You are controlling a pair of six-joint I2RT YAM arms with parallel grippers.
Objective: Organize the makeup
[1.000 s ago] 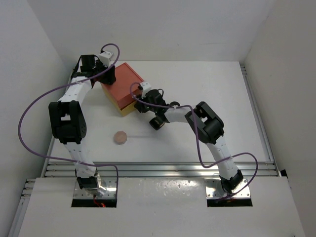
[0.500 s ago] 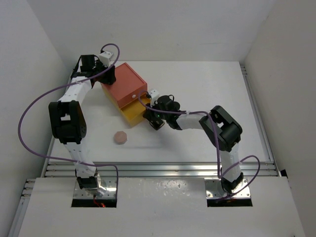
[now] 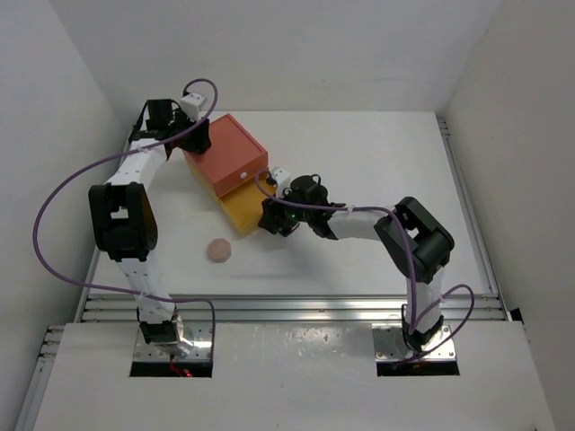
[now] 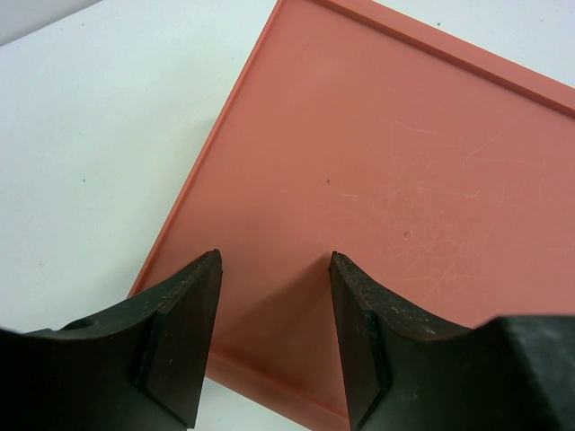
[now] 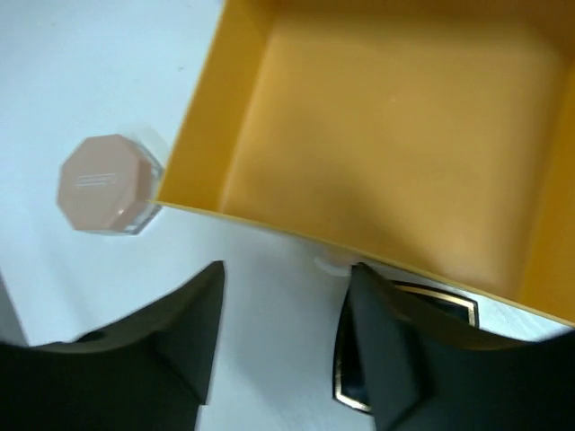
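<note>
The pink round disc (image 3: 219,250) lies on the table in front of the box; the right wrist view shows this pink disc (image 5: 108,184) left of the drawer. A black square compact (image 5: 454,310) with gold trim lies by the drawer's front, mostly hidden behind one finger. My right gripper (image 3: 272,218) (image 5: 286,269) hangs open just before the drawer front, nothing between its fingers. My left gripper (image 3: 199,136) (image 4: 274,260) rests over the back of the box top, fingers apart and empty.
The orange-red box (image 3: 225,157) (image 4: 404,180) stands at the back left. Its yellow drawer (image 3: 241,211) (image 5: 202,135) is pulled out toward the front, and the part I see is bare. A small white knob (image 5: 332,263) sits on the drawer front.
The yellow drawer has slid further out of the box with my right gripper, which has now opened. The left arm and pink disc have not moved.
</note>
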